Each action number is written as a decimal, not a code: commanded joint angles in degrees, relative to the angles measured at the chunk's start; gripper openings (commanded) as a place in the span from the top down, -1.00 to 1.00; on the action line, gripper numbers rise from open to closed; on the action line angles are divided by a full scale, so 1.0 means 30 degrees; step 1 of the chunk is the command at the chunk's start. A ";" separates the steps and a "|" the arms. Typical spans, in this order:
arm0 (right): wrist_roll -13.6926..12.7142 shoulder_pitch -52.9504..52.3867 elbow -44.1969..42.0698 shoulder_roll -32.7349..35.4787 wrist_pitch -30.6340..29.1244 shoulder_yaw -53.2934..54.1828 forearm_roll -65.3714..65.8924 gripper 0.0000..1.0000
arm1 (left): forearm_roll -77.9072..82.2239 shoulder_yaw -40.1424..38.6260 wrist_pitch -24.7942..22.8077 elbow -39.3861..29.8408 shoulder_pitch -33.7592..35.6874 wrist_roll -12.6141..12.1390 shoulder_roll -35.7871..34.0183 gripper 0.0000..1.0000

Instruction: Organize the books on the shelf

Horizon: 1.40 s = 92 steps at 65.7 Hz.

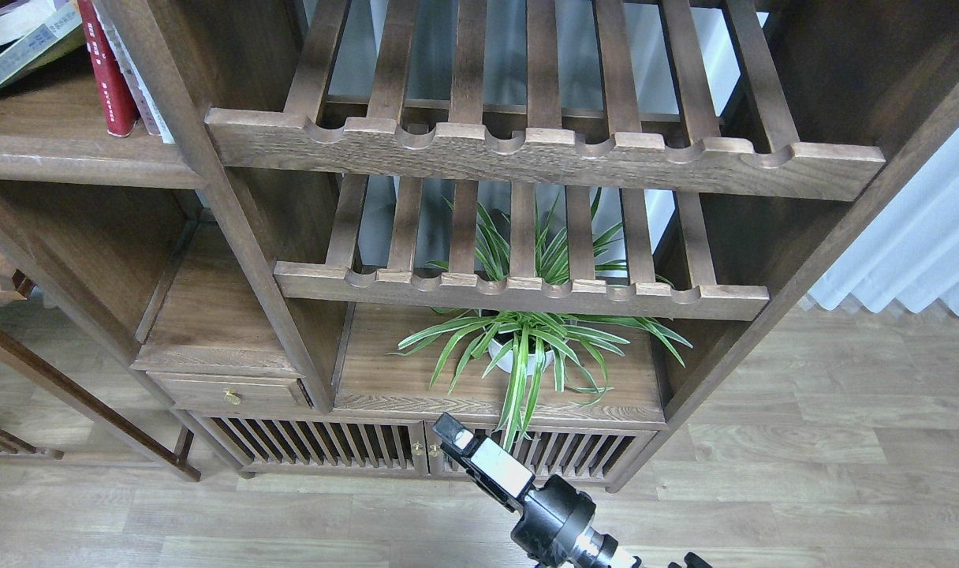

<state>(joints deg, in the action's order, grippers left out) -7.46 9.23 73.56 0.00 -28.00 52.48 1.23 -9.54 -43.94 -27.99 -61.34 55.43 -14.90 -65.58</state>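
Wooden floor point(803, 489) | right gripper point(450, 432) angled up-left before cabinet point(330, 446) | finger spread unclear

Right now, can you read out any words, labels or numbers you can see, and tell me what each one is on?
None can be read.
Red book spine: yellow characters, too small and blurred to read.
Leaning yellow-green and grey book: dark print along the cover, too blurred to read.
Thin pale book: faint marks, unreadable.
Right gripper: no label visible.
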 commanded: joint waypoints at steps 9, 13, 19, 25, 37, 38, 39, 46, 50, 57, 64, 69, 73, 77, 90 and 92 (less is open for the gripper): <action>-0.0005 -0.0028 0.0237 0.0000 0.0000 0.0142 0.0001 -0.98 | -0.1829 0.0056 -0.0003 -0.0648 -0.2742 0.0542 -0.0259 -0.57; -0.0005 -0.0028 0.0266 0.0000 0.0000 0.0142 0.0001 -0.98 | -0.1946 0.0056 -0.0003 -0.0853 -0.3326 0.0834 -0.0259 -0.56; -0.0005 -0.0029 0.0266 0.0000 0.0000 0.0142 0.0001 -0.98 | -0.2005 0.0056 -0.0003 -0.1205 -0.4001 0.1391 -0.0259 -0.56; -0.0005 -0.0058 0.0266 0.0000 0.0000 0.0142 0.0001 -0.98 | -0.2210 0.0085 -0.0003 -0.1732 -0.4851 0.1890 -0.0230 -0.56; -0.0005 -0.0058 0.0295 0.0000 0.0000 0.0142 0.0001 -0.98 | -0.2708 0.0056 -0.0003 -0.2552 -0.6111 0.2037 -0.0230 -0.55; -0.0005 -0.0058 0.0295 0.0000 0.0000 0.0142 0.0001 -0.98 | -0.2737 0.0056 -0.0003 -0.2640 -0.6199 0.2037 -0.0230 -0.54; -0.0005 -0.0029 0.0295 0.0000 0.0000 0.0142 0.0001 -0.98 | -0.2767 0.0056 -0.0003 -0.2699 -0.6287 0.2037 -0.0230 -0.54; -0.0005 -0.0058 0.0354 0.0000 0.0000 0.0171 -0.0028 -0.98 | -0.3147 0.0114 -0.0003 -0.3256 -0.7195 0.2095 -0.0025 -0.53; -0.0005 -0.0058 0.0354 0.0000 0.0000 0.0171 0.0001 -0.98 | -0.3323 0.0114 -0.0003 -0.3344 -0.7459 0.2242 0.0151 -0.53; -0.0005 -0.0058 0.0354 0.0000 0.0000 0.0171 -0.0028 -0.98 | -0.3412 0.0114 -0.0003 -0.3637 -0.7899 0.2359 0.0269 -0.51; -0.0005 -0.0028 0.0354 0.0000 0.0000 0.0171 0.0001 -0.98 | -0.3382 0.0114 -0.0003 -0.4105 -0.8454 0.2330 0.0268 -0.50; -0.0005 -0.0057 0.0354 0.0000 0.0000 0.0171 0.0001 -0.98 | -0.3382 0.0114 -0.0003 -0.4398 -0.8807 0.2330 0.0298 -0.49; -0.0005 -0.0028 0.0354 0.0000 0.0000 0.0171 0.0001 -0.98 | -0.3382 0.0114 -0.0003 -0.4691 -0.9041 0.2330 0.0298 -0.48; -0.0005 -0.0028 0.0354 0.0000 0.0000 0.0201 0.0001 -0.98 | -0.3382 0.0144 -0.0003 -0.4926 -0.9393 0.2330 0.0327 -0.48; -0.0005 -0.0028 0.0354 0.0000 0.0000 0.0201 -0.0028 -0.98 | -0.3411 0.0114 -0.0003 -0.4985 -1.0477 0.2359 0.1790 -0.48; -0.0005 -0.0057 0.0354 0.0000 0.0000 0.0201 -0.0028 -0.98 | -0.3470 0.0114 -0.0003 -0.4897 -1.0681 0.2417 0.2374 -0.48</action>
<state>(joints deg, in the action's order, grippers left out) -7.47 9.13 74.62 0.00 -28.00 53.01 1.20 -19.56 -43.54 -28.01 -76.44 25.27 -7.90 -62.23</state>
